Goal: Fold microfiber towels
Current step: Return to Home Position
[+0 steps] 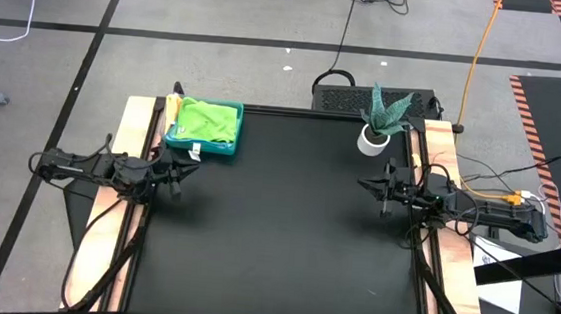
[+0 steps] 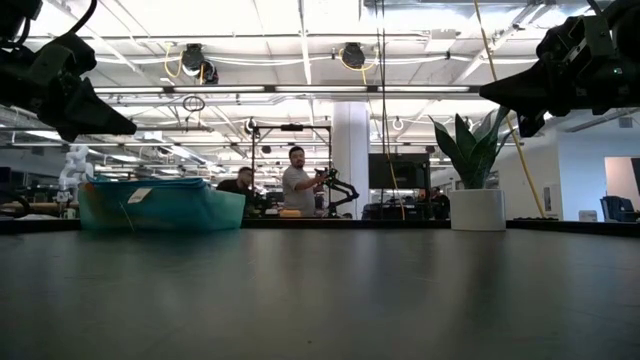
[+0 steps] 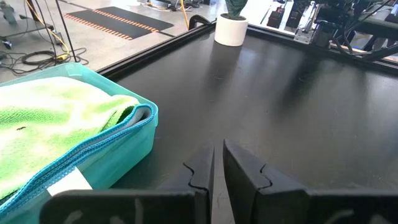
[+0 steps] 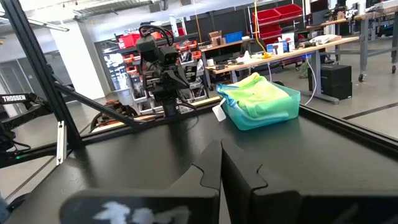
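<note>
The towels (image 1: 206, 120) lie folded in a stack inside the tray (image 1: 236, 133) at the far left corner of the table (image 1: 273, 247). Green is on top, and only a blue hem and a bit of yellow-orange show besides it, so I cannot count the layers. A white tag (image 1: 195, 151) hangs over the tray's near rim. Stacked and boxed like that, they read to me as finished work, set out of the way of the open mat.

My left claw (image 1: 187, 173) hangs at the left edge, just on the near side of the tray but apart from it. Its fingers are pinched almost together and hold nothing. My right claw (image 1: 367, 185) mirrors it at the right edge, near the plant (image 1: 379, 120) in the far right corner. Its fingers are closed on nothing as well. Both sit raised off the mat and point inward across it.

I judge this to be a parked pose: arms tucked to the sides, and claws closed because there is nothing left to grip. No loose cloth shows anywhere on the table.
</note>
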